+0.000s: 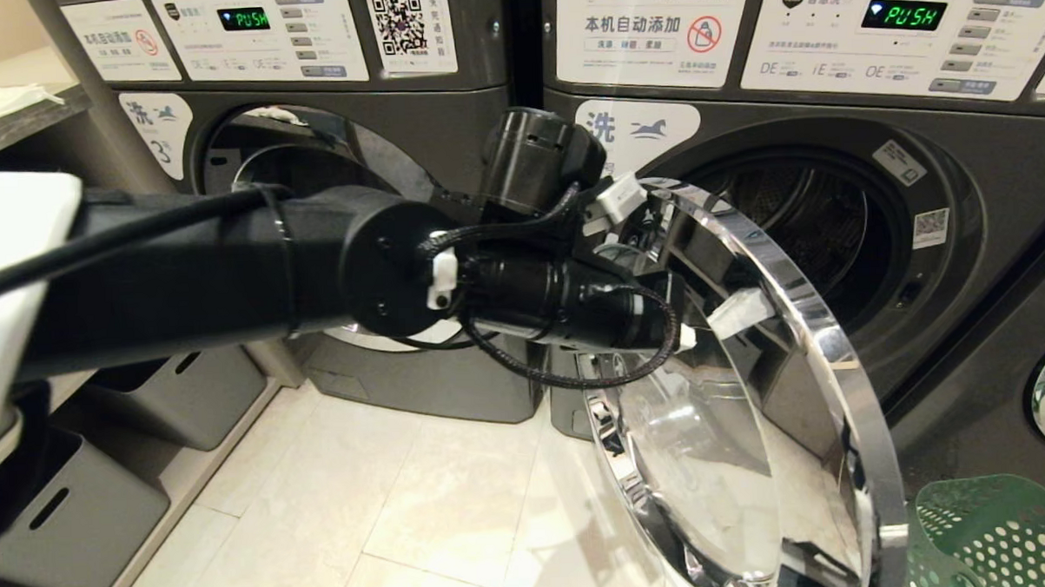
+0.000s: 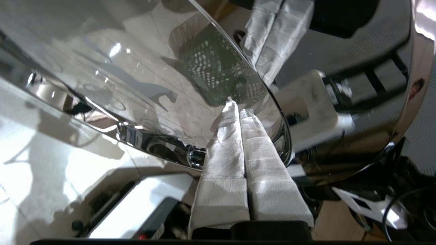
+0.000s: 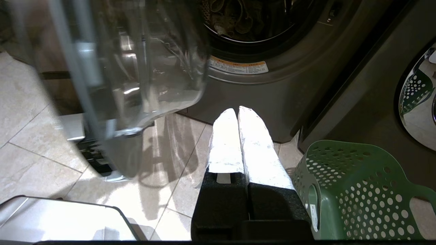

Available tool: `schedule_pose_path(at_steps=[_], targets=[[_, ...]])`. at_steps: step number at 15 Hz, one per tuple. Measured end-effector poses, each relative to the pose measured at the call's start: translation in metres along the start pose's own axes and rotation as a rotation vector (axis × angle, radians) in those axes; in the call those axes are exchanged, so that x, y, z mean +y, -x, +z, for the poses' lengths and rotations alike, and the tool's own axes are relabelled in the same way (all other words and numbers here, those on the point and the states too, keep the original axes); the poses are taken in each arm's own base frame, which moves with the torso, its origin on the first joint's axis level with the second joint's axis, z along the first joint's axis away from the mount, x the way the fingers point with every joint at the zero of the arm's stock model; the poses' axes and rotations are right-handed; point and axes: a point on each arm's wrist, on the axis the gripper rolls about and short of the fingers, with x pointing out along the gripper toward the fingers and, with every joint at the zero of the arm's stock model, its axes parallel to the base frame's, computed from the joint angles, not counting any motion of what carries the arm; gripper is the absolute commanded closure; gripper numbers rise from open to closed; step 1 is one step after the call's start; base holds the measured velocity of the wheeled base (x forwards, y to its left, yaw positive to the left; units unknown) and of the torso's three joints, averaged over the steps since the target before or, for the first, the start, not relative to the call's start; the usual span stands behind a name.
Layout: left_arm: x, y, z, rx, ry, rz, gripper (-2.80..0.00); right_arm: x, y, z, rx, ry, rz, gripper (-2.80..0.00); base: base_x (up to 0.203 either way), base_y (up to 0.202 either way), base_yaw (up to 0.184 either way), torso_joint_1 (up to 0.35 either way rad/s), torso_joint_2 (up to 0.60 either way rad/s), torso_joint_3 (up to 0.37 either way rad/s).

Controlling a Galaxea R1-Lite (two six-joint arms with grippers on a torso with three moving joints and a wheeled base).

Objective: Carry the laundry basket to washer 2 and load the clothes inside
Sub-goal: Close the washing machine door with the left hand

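L claw (image 2: pixel 238 110) (shut), maybe touching door (image 2: pixel 136 68)

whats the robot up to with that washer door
The left gripper, fingers shut, is at the open glass door of washer 2, touching or nearly touching its outer side. The right gripper is shut and idle near the floor. The laundry basket sits beside the washer on the floor.

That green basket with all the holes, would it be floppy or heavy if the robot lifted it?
The laundry basket looks like moulded plastic, so probably stiff rather than floppy. Its walls are full of round holes, so it is likely light for its size. The cut-out handle should give a firm place to hold, though smooth plastic may slip a little; being light, it might slide if pushed.
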Motion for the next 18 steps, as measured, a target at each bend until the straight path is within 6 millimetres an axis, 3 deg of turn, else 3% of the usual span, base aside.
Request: schedule_pose_path(at_steps=[4, 7, 10, 13, 16, 18], targets=[[-0.006, -0.054, 0.002, -0.172, -0.066, 0.001, 0.00, 0.000, 0.000, 0.000, -0.003, 0.002, -0.001, 0.00, 0.000, 0.000, 0.000, 0.000, 0.00, 0.000], [-0.010, -0.055, 0.003, -0.243, -0.013, 0.091, 0.00, 0.000, 0.001, 0.003, -0.020, -0.011, 0.008, 0.00, 0.000, 0.000, 0.000, 0.000, 0.00, 0.000], [-0.020, -0.029, 0.008, -0.294, 0.023, 0.170, 0.00, 0.000, 0.004, 0.010, 0.003, -0.052, 0.040, 0.00, 0.000, 0.000, 0.000, 0.000, 0.00, 0.000], [-0.036, 0.020, 0.013, -0.368, 0.030, 0.231, 0.00, -0.003, 0.005, 0.034, 0.111, -0.116, 0.044, 0.00, 0.000, 0.000, 0.000, 0.000, 0.00, 0.000], [-0.053, 0.080, 0.018, -0.458, 0.030, 0.259, 0.00, -0.007, -0.019, 0.069, 0.256, -0.200, 0.042, 0.00, 0.000, 0.000, 0.000, 0.000, 0.00, 0.000], [-0.065, 0.125, 0.020, -0.517, 0.029, 0.272, 0.00, -0.011, -0.052, 0.087, 0.352, -0.228, 0.022, 0.00, 0.000, 0.000, 0.000, 0.000, 0.00, 0.000]])
